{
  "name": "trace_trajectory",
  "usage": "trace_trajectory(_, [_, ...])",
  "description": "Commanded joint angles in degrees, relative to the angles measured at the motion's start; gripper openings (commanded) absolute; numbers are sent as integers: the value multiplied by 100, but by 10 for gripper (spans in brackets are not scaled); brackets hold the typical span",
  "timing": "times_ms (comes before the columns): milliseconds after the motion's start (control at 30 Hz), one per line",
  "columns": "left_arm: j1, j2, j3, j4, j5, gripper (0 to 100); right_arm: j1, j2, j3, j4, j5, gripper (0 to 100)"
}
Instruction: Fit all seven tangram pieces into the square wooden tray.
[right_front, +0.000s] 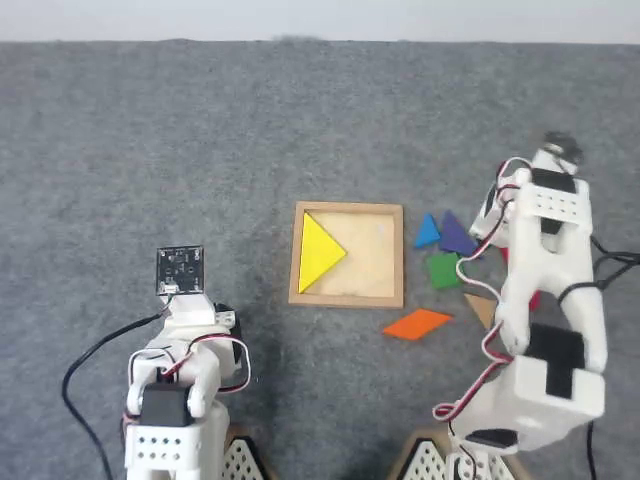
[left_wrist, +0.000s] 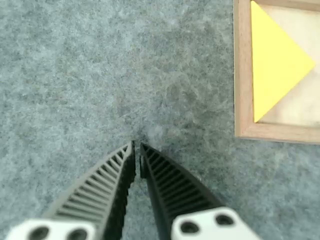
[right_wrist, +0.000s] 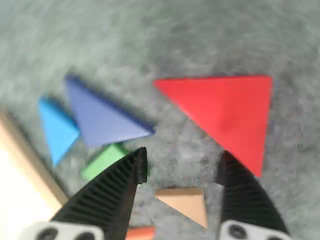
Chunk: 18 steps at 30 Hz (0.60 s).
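Observation:
The square wooden tray lies mid-table with a yellow triangle in its left half. To its right are a blue triangle, a purple triangle, a green square, an orange parallelogram and a tan triangle. My right gripper hangs open above them, between the red triangle, the purple triangle, the green square and the tan triangle. My left gripper is shut over bare carpet, left of the tray and the yellow triangle.
Grey carpet covers the whole table. The right arm's body hides most of the red triangle in the high view. The left arm stands at the front left. The tray's right half is bare wood.

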Motion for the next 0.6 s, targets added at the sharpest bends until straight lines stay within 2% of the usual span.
trace_trajectory(0, [-35,-114,-75,26,-88,14,277,215,-809,92,-1231,296])
trace_trajectory(67, [-35,-114,-75,26,-88,14,391,338,-1081,277,-1503,296])
trace_trajectory(167, [-35,-114,-75,26,-88,14,514,453,-1609,655,-1055,298])
trace_trajectory(267, [-35,-114,-75,26,-88,14,470,637,-2092,989,264,297])
trace_trajectory(367, [-35,-114,-75,26,-88,14,391,954,-2233,1103,2374,299])
trace_trajectory(433, [-35,-114,-75,26,-88,14,400,1182,-2215,1095,3437,299])
trace_trajectory(567, [-35,-114,-75,26,-88,14,365,1473,-2224,1051,3921,299])
